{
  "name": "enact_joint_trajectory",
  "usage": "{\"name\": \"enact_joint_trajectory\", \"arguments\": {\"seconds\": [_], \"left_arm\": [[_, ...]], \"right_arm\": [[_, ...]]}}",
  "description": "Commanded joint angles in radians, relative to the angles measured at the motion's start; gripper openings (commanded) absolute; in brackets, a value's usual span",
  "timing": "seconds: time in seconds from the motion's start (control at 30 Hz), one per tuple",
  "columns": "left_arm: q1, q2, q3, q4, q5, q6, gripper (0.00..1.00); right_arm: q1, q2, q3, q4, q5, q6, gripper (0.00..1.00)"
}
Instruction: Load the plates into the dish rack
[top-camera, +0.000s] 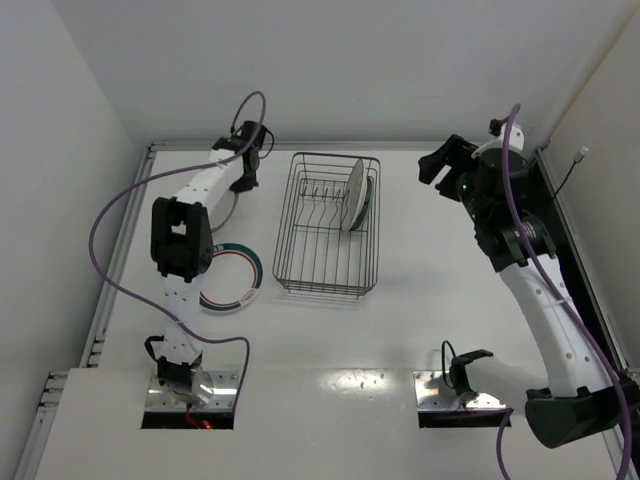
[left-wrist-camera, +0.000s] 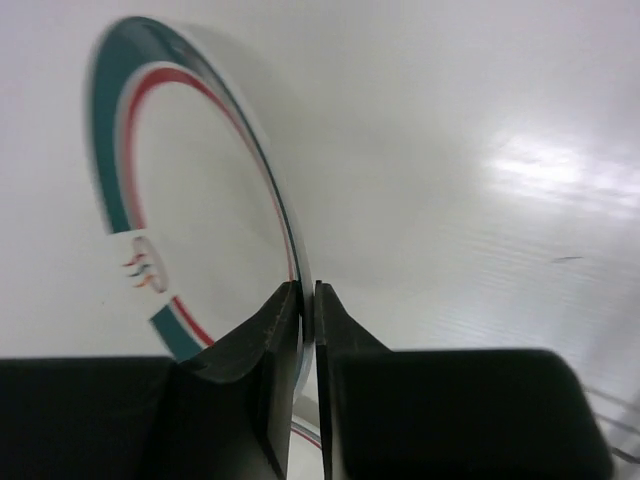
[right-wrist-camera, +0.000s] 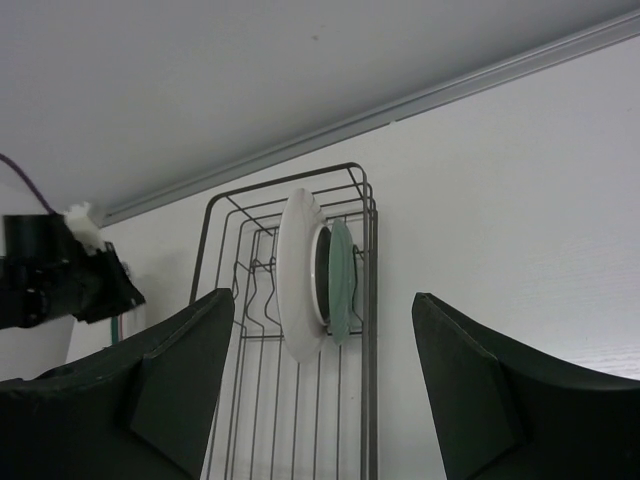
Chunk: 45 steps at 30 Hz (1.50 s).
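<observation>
White-walled lab table (top-camera: 430, 300), bolted robot arms (top-camera: 180, 235)

The dish rack (top-camera: 327, 225) sits mid-counter (top-camera: 430, 320). Inside, far right, the larger plate (top-camera: 354, 195) stands with the smaller plate (top-camera: 372, 197) just right of it. Left of the rack a third plate (top-camera: 240, 285) lies flat. Behind it, a fourth plate (left-wrist-camera: 210, 190) is in the left gripper (left-wrist-camera: 308, 310).

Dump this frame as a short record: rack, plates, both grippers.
rack: dish rack, two plates upright inside
in rack: white-grey plate, teal plate right beside it
loose: ringed plate lying flat, left of rack
left gripper: shut on rim of second ringed plate
right gripper: open, empty, facing rack
left to load: both ringed plates
</observation>
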Motion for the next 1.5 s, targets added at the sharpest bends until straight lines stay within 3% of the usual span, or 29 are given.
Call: {"name": "enact_joint_trajectory", "arguments": {"seconds": [0.0,0.23,0.43,0.53,0.8,0.97,1.47], "left_arm": [[-0.005,-0.188,0.164,0.025,0.086,-0.040,0.00],[-0.096,-0.400,0.202,0.135,0.178,-0.041,0.00],[-0.096,-0.532,0.171,0.273,0.524,-0.053,0.00],[-0.108,-0.553,0.076,0.388,0.818,-0.100,0.00],[-0.232,-0.509,0.034,0.471,1.012,-0.123,0.00],[-0.254,-0.509,-0.027,0.556,1.012,-0.177,0.00],[-0.263,-0.527,-0.257,0.730,0.842,-0.304,0.00]], "right_arm": [[-0.003,-0.022,0.004,0.016,-0.001,0.000,0.69],[-0.003,-0.031,0.013,-0.006,0.008,0.000,0.69],[-0.003,-0.040,0.022,-0.015,0.008,0.000,0.69],[-0.003,-0.040,0.022,-0.015,0.008,0.000,0.69],[-0.003,-0.031,0.022,-0.015,0.008,0.009,0.69],[-0.003,-0.031,0.013,-0.015,0.008,0.009,0.69],[-0.003,-0.022,0.004,-0.024,0.008,0.000,0.69]]}}
